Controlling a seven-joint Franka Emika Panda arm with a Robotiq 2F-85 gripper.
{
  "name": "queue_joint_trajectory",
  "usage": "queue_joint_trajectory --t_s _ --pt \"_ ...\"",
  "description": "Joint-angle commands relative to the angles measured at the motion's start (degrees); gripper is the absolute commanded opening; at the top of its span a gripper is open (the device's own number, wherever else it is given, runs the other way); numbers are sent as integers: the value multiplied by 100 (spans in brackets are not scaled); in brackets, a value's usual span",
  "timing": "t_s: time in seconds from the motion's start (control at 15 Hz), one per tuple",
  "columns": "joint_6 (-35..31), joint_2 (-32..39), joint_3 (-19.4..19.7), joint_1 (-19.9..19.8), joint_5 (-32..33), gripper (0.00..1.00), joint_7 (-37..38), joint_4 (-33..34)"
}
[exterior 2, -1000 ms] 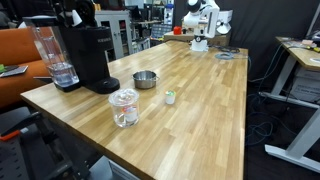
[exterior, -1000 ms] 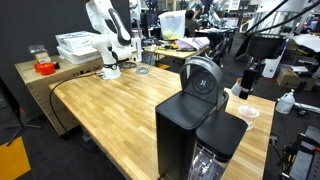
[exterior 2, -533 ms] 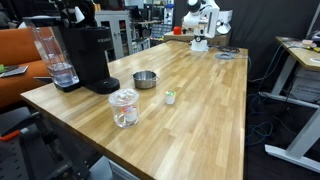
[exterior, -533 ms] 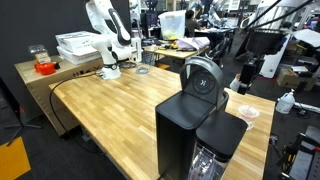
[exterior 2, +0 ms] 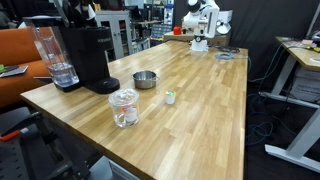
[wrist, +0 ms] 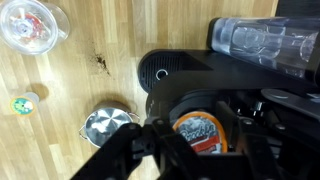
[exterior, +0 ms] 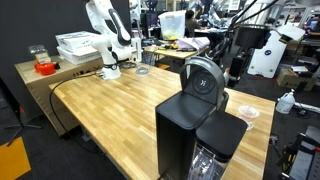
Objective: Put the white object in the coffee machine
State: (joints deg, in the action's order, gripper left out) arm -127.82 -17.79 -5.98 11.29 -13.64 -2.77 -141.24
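Note:
The black coffee machine (exterior: pixel 190 115) stands at the table's end with its domed head raised; it also shows in the other exterior view (exterior 2: pixel 92 55) and from above in the wrist view (wrist: pixel 165 72). My gripper (exterior: pixel 238 62) hangs just above it (exterior 2: pixel 76 10). In the wrist view a white pod with an orange-printed lid (wrist: pixel 198 130) lies between my dark fingers (wrist: pixel 130 155), over the machine's round holder. I cannot tell whether the fingers grip it or it rests in the holder. A second small white pod with a green top (exterior 2: pixel 170 97) lies on the table (wrist: pixel 22 104).
A metal bowl (exterior 2: pixel 146 79) and a glass jar (exterior 2: pixel 124 107) stand on the wooden table near the machine. The machine's clear water tank (exterior 2: pixel 50 55) is at its side. Another white robot arm (exterior: pixel 108 40) stands at the far end.
My gripper has shifted sideways toward the coffee machine's head, and a white arm link has come into view behind it. The things on the table have not moved.

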Motion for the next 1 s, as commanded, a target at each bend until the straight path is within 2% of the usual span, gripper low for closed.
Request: queue_joint_trajectory --t_s 0.0,0.27,0.4,0.93 --pt "218 385 101 -30 -67 25 -392 366" --pt "327 668 171 -43 -152 25 -715 600" --pt "489 782 216 30 -465 25 -1154 730" --pt "1525 1174 72 20 -577 25 -1979 1297"
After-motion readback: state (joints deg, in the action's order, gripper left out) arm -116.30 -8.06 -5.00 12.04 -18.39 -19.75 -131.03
